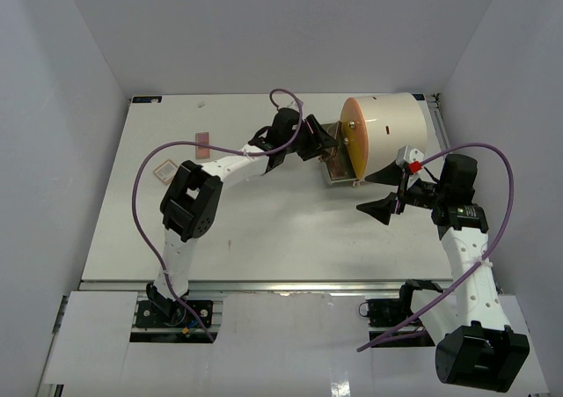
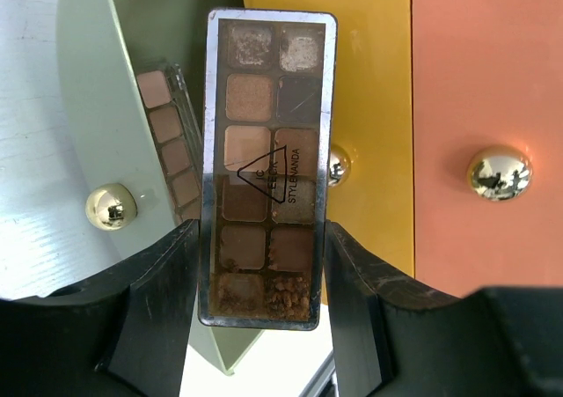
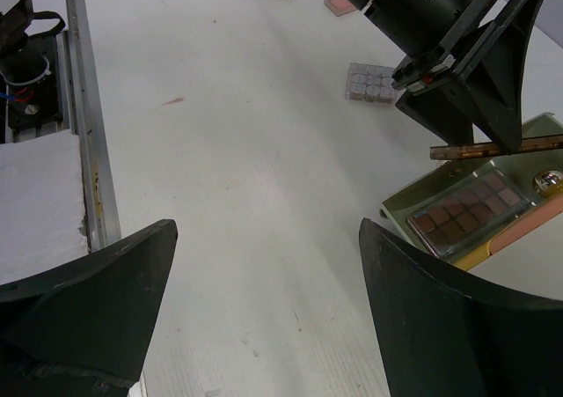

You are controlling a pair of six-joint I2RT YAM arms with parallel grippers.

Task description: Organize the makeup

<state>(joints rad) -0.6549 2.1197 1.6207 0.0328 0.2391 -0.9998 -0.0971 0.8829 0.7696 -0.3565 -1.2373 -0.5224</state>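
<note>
Brown eyeshadow palette (image 2: 266, 133) sits clamped in the left end effector (image 2: 264, 269), the right end effector (image 3: 264, 238) hangs spread wide

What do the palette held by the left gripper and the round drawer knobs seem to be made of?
The palette: probably a clear glossy plastic lid in a silvery rim; printed letters sit over the colour pans and the rim glints. The knobs: polished gold-coloured metal or plated plastic; they mirror the room.

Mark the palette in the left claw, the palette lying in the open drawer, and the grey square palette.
held palette (image 2: 264, 150), left wrist view, middle pans.
drawer palette (image 3: 471, 208), right wrist view, centre pans.
grey square palette (image 3: 371, 84), right wrist view, top face.
</note>
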